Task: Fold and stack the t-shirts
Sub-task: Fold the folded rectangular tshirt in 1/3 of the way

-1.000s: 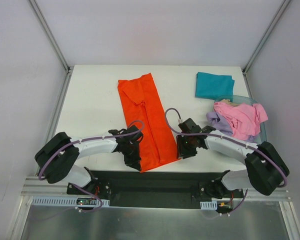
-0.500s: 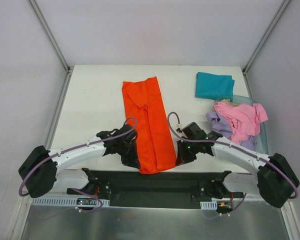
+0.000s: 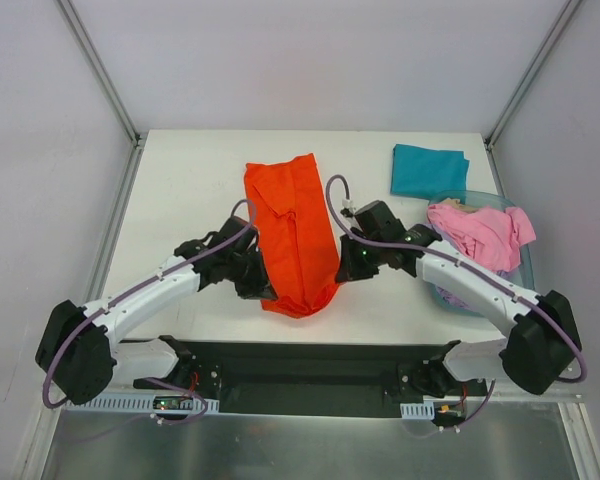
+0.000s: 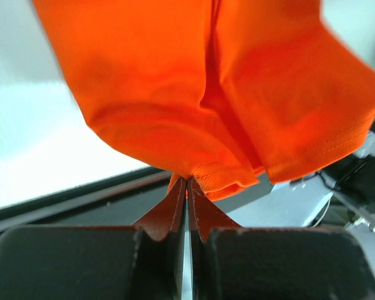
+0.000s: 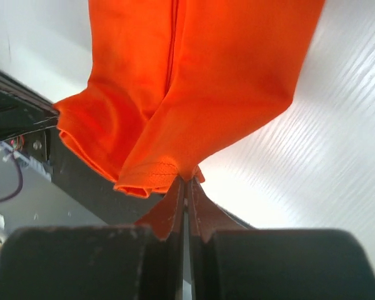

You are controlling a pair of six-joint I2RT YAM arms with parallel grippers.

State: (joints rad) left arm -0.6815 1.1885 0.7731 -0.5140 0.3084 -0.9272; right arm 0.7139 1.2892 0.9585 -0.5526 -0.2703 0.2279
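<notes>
The orange-red t-shirt (image 3: 292, 228) lies folded lengthwise in the middle of the table, its near end lifted and sagging between my two grippers. My left gripper (image 3: 263, 288) is shut on its near left corner (image 4: 194, 176). My right gripper (image 3: 343, 271) is shut on its near right corner (image 5: 181, 172). A folded teal t-shirt (image 3: 427, 170) lies at the back right. A pink t-shirt (image 3: 480, 237) is heaped on a pale lavender one (image 3: 432, 238) at the right.
A translucent blue plastic tub (image 3: 500, 203) stands at the right table edge under the pink and lavender heap. The black base rail (image 3: 310, 365) runs along the near edge. Grey frame posts (image 3: 100, 75) rise at the back corners.
Both grippers have moved away from the near edge toward the back, lifting the orange-red shirt's near end off the table and carrying it over the rest of the shirt.
</notes>
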